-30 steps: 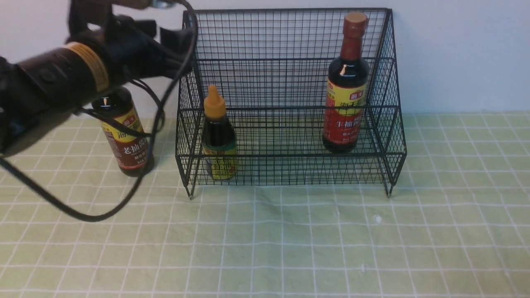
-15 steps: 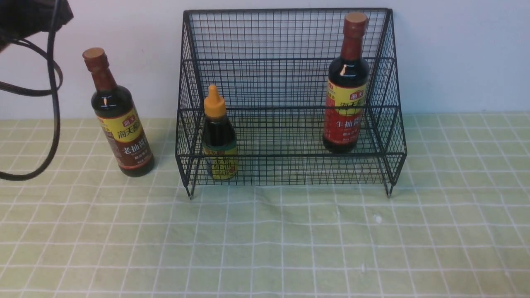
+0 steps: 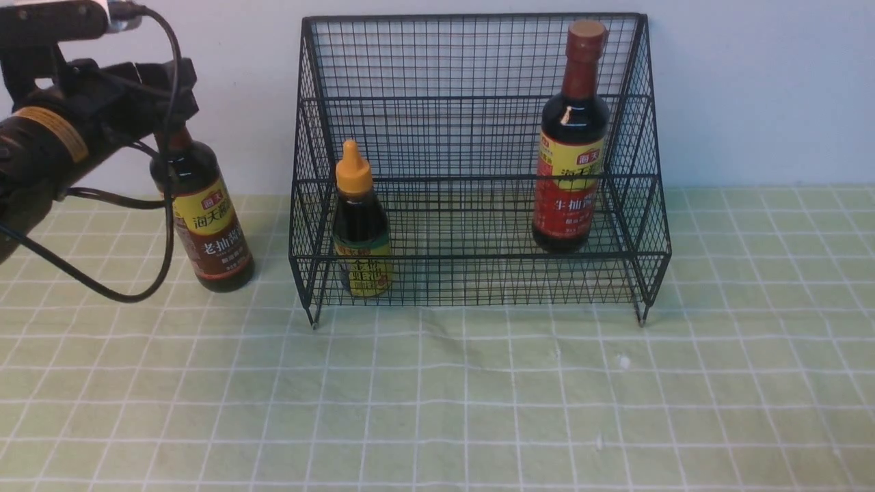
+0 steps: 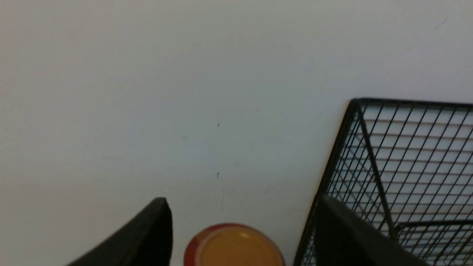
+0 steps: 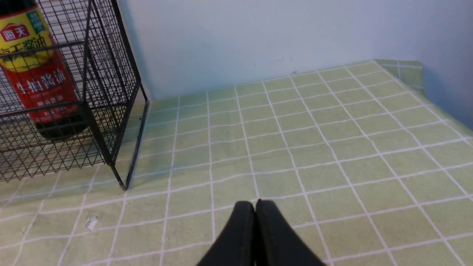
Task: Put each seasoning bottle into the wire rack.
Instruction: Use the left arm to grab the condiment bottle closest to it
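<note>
A wire rack (image 3: 472,16) stands on the table (image 3: 478,396), a short orange-capped bottle (image 3: 361,225) in its lower tier at left, a tall bottle (image 3: 573,157) on the upper tier at right. Beside the rack's left side stands a brown-labelled bottle (image 3: 208,225), the left tool (image 3: 164,96) hiding its cap.

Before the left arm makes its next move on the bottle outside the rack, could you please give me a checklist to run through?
1. Left claw open: ok, jaws spread either side of the cap.
2. Claw low enough to grip the neck: cannot tell.
3. Outside bottle standing on the cloth, beside the wire rack: ok.
4. Free space in the rack: ok, a gap lies between the short bottle and the red-label bottle.
5. Right claw out of the way: ok, shut, over the cloth to the rack's right.
</note>
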